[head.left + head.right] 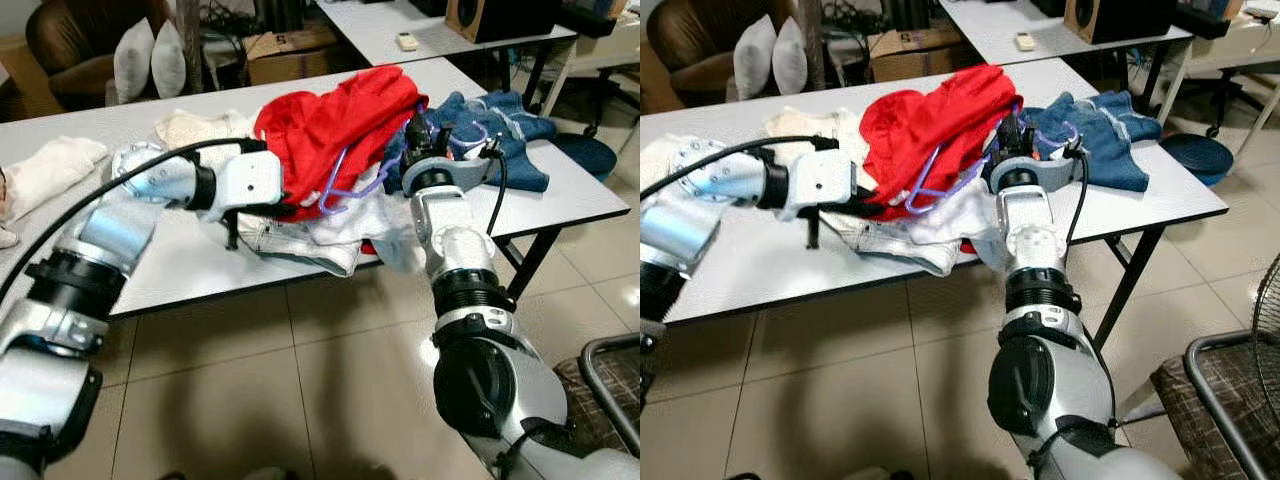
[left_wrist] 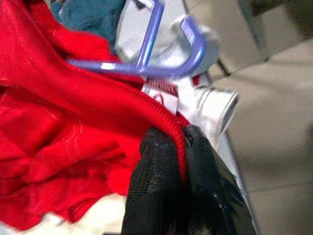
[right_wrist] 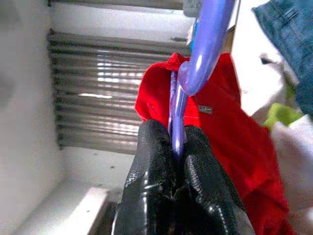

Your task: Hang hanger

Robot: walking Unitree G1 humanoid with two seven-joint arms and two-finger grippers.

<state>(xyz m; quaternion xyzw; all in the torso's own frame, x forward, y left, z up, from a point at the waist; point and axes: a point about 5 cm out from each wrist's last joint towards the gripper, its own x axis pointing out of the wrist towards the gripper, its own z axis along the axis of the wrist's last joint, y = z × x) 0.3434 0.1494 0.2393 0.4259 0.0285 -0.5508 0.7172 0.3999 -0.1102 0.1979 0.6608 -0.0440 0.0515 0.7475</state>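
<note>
A purple plastic hanger (image 1: 350,182) lies in the middle of a heap of clothes on a white table (image 1: 170,270), partly tucked inside a red shirt (image 1: 330,120) that is draped over the top of the pile. The right gripper (image 3: 177,142) is at the right side of the pile, its two black fingers pinched shut on a thin bar of the hanger, with the hanger's hook curving just beyond the fingertips. The left gripper (image 2: 178,142) reaches in from the left and is closed on the ribbed edge of the red shirt, near its neck label. Beneath the shirt lie white garments (image 1: 300,240) at the near edge of the table, and blue jeans (image 1: 510,130) spread on the right. More pale clothes (image 1: 50,165) sit at the far left.
</note>
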